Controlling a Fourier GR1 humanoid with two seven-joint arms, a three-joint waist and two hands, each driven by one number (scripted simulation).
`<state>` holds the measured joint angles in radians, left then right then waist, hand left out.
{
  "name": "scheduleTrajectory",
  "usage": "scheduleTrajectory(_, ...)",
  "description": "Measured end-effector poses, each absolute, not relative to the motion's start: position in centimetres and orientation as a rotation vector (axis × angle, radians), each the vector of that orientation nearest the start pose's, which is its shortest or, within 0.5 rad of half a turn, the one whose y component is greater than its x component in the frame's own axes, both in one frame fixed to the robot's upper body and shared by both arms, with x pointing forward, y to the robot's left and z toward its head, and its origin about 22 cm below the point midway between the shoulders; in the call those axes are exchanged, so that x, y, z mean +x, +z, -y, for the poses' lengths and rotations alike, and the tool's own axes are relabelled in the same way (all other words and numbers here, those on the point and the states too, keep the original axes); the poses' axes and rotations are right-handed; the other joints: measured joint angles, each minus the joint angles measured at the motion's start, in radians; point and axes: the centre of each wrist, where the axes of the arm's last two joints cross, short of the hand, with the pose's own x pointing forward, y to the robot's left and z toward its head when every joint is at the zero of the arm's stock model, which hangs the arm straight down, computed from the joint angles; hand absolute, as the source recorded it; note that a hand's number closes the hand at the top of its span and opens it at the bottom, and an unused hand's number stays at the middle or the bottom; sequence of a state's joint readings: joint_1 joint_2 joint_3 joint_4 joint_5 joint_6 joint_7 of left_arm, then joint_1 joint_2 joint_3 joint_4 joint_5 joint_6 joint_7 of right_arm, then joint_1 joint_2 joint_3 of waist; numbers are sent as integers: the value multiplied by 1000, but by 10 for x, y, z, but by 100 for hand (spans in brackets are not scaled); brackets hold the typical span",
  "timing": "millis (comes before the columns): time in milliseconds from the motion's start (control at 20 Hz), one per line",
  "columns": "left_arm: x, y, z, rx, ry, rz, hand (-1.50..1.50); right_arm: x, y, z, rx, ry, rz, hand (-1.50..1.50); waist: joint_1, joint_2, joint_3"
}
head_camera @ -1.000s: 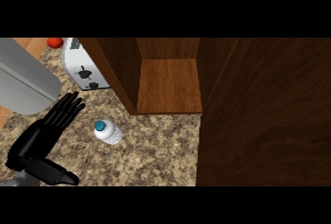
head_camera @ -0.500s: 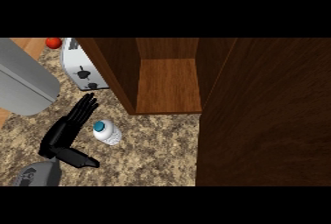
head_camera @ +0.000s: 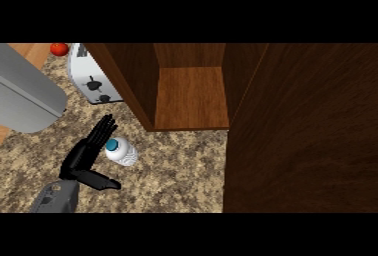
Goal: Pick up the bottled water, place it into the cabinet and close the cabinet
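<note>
A small white water bottle (head_camera: 122, 153) with a blue cap stands on the speckled counter, just in front of the open cabinet (head_camera: 190, 97). My left hand (head_camera: 83, 156) is right beside it on its left, fingers straight and pointing up past the cap, thumb stretched out below toward the right. The hand is open and nothing is held. The cabinet's wooden shelf is bare, and its open door (head_camera: 303, 130) fills the right side of the view. My right hand does not show.
A white toaster (head_camera: 90, 80) sits left of the cabinet at the back. A large grey appliance (head_camera: 26, 100) takes the left edge. A red tomato (head_camera: 59, 48) lies at the far back left. Bare counter (head_camera: 177, 175) lies in front of the bottle.
My left hand has moved right and forward across the counter, from well left of the bottle to right against its left side. The bottle has stayed put.
</note>
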<state>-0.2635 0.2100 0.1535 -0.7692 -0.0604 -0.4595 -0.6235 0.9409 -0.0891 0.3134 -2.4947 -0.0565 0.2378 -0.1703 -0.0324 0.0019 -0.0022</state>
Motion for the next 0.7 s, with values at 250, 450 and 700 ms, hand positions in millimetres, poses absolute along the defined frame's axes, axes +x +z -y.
scheduleTrajectory(250, 273, -117, -303, -342, -249, 1531, -150, 40, 108, 224, 200, 57, 1800, -150, -2, 2, -1)
scheduleTrajectory(450, 271, -129, -295, -379, -239, 1493, -150, 38, 108, 225, 194, 60, 1798, -150, -4, 3, -1)
scheduleTrajectory(700, 268, -141, -285, -389, -186, 1488, 150, 37, 106, 225, 185, 60, 1803, -150, -4, 4, -1)
